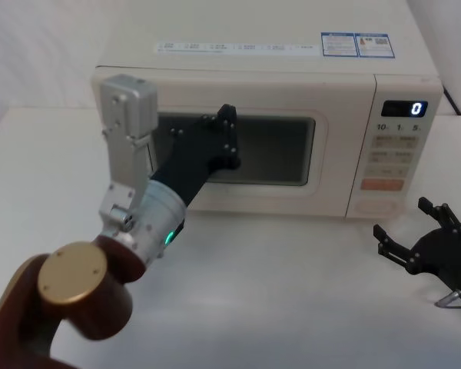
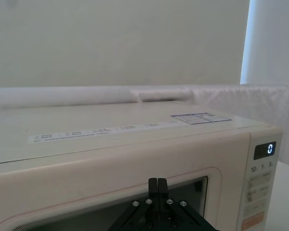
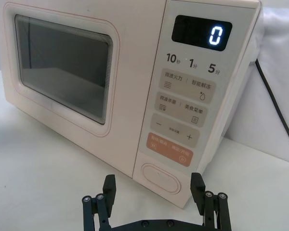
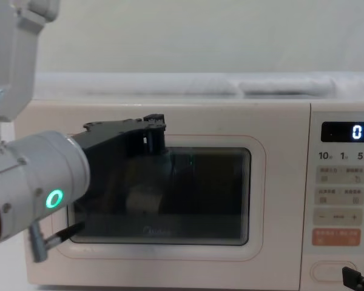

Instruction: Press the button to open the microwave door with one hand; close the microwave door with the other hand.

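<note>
**Two grippers at a closed microwave**

One gripper, the left gripper (image 1: 229, 132), is reaching forward with its fingers pinched together and its tip lying against the upper part of the microwave door (image 1: 292, 196), over the left half of the dark window. In the left wrist view the two fingers (image 2: 157, 185) are showing pressed side by side with no gap. The door is sitting flush with the cream microwave (image 1: 238, 61), which is standing on the white table (image 1: 292, 292). The green ring light (image 4: 53, 199) on the left wrist is glowing.

The right gripper (image 1: 415, 231) is resting low over the table in front of the control panel, apart from it, with its fingers spread wide. Just ahead of it, the button (image 3: 161, 177) is sitting at the bottom of the panel, below the orange key (image 3: 169, 150). The display (image 3: 201, 32) is showing 0.
</note>
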Available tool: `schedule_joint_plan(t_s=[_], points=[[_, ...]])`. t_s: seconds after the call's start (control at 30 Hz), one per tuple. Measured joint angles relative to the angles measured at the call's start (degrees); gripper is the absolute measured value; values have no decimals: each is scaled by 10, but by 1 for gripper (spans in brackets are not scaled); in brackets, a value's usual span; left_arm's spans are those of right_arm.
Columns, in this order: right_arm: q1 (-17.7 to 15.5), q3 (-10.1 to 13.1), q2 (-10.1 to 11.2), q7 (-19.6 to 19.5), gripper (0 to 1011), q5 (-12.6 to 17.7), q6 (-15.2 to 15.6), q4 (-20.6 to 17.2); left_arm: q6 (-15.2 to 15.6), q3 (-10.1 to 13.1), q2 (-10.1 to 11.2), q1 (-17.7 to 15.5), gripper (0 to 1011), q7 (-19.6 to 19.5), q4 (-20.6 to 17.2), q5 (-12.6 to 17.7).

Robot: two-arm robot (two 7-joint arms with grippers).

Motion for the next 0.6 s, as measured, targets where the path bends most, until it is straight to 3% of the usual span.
schedule_joint_plan(t_s=[0.23, 0.43, 0.6], points=[[0, 0, 0, 0, 1000, 0, 0, 0, -13, -11, 18, 47, 178, 6, -37, -5], [0, 0, 0, 0, 1000, 0, 0, 0, -33, -26, 35, 91, 388, 12, -58, -1], [0, 0, 0, 0, 1000, 0, 0, 0, -52, -48, 44, 135, 532, 19, -70, 1]])
